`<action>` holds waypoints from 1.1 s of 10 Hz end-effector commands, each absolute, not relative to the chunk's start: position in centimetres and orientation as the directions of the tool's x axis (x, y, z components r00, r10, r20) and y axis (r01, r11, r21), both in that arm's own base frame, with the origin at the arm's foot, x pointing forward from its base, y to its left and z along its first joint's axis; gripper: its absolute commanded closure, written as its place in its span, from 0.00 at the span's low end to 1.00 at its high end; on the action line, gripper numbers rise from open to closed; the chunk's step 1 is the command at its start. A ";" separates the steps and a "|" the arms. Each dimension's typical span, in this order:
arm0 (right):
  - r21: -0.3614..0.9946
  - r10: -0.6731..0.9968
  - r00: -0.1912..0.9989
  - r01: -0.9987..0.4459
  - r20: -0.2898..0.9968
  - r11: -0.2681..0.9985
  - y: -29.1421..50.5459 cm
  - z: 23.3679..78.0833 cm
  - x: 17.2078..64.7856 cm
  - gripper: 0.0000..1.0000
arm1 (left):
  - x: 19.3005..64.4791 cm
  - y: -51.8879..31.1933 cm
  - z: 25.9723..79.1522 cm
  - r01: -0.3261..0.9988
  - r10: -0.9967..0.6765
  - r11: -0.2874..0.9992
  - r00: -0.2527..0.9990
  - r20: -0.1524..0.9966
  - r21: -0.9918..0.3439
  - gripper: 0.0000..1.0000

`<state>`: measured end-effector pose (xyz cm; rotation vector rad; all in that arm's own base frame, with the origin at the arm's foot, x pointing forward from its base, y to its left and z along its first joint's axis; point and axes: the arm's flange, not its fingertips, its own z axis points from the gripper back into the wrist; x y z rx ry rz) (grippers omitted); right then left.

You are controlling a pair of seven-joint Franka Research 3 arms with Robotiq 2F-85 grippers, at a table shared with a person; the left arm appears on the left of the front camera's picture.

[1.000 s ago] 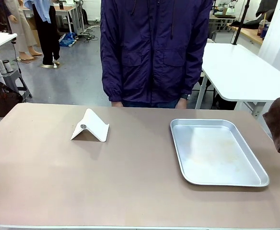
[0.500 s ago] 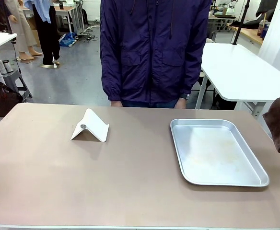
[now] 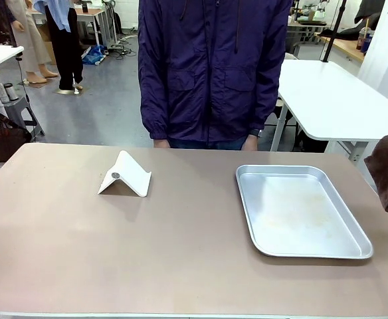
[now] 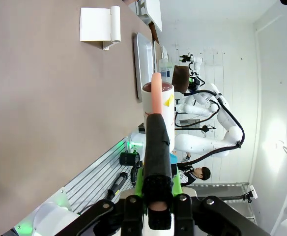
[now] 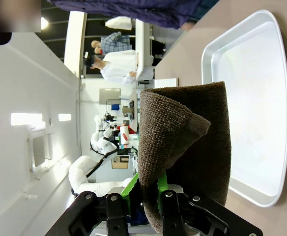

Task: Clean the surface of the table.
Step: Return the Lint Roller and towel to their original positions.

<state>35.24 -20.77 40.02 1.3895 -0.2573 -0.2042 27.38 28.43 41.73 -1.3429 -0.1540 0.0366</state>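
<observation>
- The right gripper (image 5: 147, 189) is clenched on a brown cloth (image 5: 183, 147), its fold draped over the fingers. It looks held ready as the wiper.
- That arm hangs off the right edge of the worktop (image 3: 181, 246). The cloth is in the air beside the metal tray (image 3: 245, 206), clear of the surface.
- The left gripper (image 4: 156, 182) is pinched on a dark slender piece with a pale tip, and a white cylinder (image 4: 170, 120) sits just behind. What the piece is cannot be told.
- It waits off the left edge, aimed along the tabletop.
- The tan worktop spans the middle, carrying the tray and a white folded stand (image 3: 126, 174). A person (image 3: 214, 66) stands at the far side.
- Wiping has not yet begun, by the look of it.
</observation>
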 end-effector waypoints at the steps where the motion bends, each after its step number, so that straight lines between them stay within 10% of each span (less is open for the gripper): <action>1: 0.988 -0.306 0.951 -0.001 0.049 0.153 -20.7 40.4 35.2 0.87 | 27.5 28.6 42.0 0.064 0.121 0.220 0.988 0.092 -0.973 0.78; 11: 0.948 -0.206 0.933 -0.260 0.295 0.184 -5.0 42.3 41.4 0.87 | 33.6 16.1 47.4 0.111 -0.064 0.309 0.993 0.096 -0.944 0.78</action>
